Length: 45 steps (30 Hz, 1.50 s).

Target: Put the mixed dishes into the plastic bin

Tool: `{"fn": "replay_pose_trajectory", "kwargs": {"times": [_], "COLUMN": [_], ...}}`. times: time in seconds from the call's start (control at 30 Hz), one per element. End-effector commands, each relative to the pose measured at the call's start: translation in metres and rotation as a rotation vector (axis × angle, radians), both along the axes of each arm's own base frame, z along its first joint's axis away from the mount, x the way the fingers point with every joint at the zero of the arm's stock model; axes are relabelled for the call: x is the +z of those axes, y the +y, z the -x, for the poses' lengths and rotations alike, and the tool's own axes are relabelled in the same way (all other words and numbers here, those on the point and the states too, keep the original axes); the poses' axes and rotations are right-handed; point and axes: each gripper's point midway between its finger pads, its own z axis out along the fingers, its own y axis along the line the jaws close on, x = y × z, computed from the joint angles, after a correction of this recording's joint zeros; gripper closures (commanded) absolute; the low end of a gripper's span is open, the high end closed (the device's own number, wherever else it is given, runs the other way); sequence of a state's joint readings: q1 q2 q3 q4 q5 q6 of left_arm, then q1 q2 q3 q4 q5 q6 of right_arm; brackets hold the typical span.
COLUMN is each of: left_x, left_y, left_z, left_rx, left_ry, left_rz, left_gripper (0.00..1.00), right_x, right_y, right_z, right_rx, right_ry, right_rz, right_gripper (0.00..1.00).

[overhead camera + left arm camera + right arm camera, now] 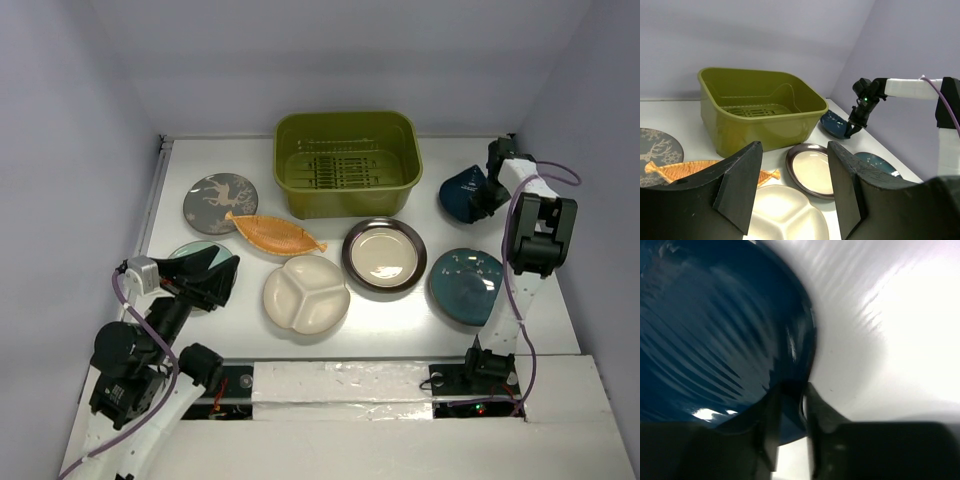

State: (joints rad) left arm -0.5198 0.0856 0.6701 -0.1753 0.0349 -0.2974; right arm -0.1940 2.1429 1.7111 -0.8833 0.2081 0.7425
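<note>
The olive-green plastic bin (348, 162) stands at the back middle, with nothing in it. My right gripper (487, 197) is shut on the rim of the dark blue triangular plate (462, 193), also in the right wrist view (715, 340). My left gripper (212, 272) is open, hovering over the greenish plate (189, 252) at the left. The grey deer plate (219, 202), orange leaf plate (274, 235), cream three-compartment plate (306, 294), brown-rimmed cream plate (384, 254) and teal round plate (465, 286) lie on the table.
White walls close in the table on the left, back and right. A white taped ledge (400, 385) runs along the near edge between the arm bases. The right arm's cable (520, 300) hangs above the teal plate's right side.
</note>
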Motion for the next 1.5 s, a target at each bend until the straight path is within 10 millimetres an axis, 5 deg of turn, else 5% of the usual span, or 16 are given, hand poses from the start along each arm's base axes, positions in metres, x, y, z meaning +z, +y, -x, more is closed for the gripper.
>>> {"fn": "replay_pose_trajectory", "kwargs": {"times": [0.0, 0.1, 0.37, 0.5, 0.53, 0.6, 0.73, 0.87, 0.97, 1.3, 1.47], "left_x": [0.027, 0.028, 0.022, 0.019, 0.018, 0.018, 0.016, 0.012, 0.008, 0.000, 0.001], "left_y": [0.010, 0.010, 0.006, 0.004, 0.003, 0.003, 0.000, -0.003, -0.007, -0.013, -0.012], "left_z": [0.011, 0.011, 0.007, 0.005, 0.004, 0.004, 0.002, -0.001, -0.004, -0.013, -0.016], "left_rx": [0.019, 0.019, 0.010, 0.008, 0.004, 0.002, -0.004, -0.010, -0.021, -0.025, -0.010], "left_ry": [-0.082, -0.082, -0.061, -0.046, -0.043, -0.041, -0.032, -0.016, 0.000, 0.036, 0.039], "left_rz": [0.043, 0.042, 0.027, 0.021, 0.018, 0.018, 0.010, -0.003, -0.014, -0.038, -0.036], "left_gripper": [0.48, 0.48, 0.48, 0.48, 0.48, 0.48, 0.48, 0.48, 0.48, 0.48, 0.48], "right_x": [0.003, 0.005, 0.033, 0.078, 0.109, 0.133, 0.200, 0.236, 0.247, 0.358, 0.396], "right_y": [-0.008, -0.008, -0.006, -0.011, -0.012, -0.013, -0.007, 0.005, 0.020, 0.106, 0.149], "right_z": [0.006, 0.005, -0.010, -0.013, -0.018, -0.016, -0.004, 0.018, 0.028, 0.050, 0.040], "right_rx": [-0.026, -0.027, -0.028, -0.002, 0.004, 0.016, 0.046, 0.089, 0.144, 0.436, 0.553], "right_ry": [0.036, 0.021, -0.201, -0.363, -0.467, -0.536, -0.747, -0.897, -0.968, -1.333, -1.423], "right_rz": [0.052, 0.051, 0.068, 0.131, 0.154, 0.177, 0.215, 0.227, 0.196, -0.091, -0.226], "right_gripper": [0.86, 1.00, 1.00, 1.00, 1.00, 1.00, 1.00, 1.00, 1.00, 1.00, 1.00]}}
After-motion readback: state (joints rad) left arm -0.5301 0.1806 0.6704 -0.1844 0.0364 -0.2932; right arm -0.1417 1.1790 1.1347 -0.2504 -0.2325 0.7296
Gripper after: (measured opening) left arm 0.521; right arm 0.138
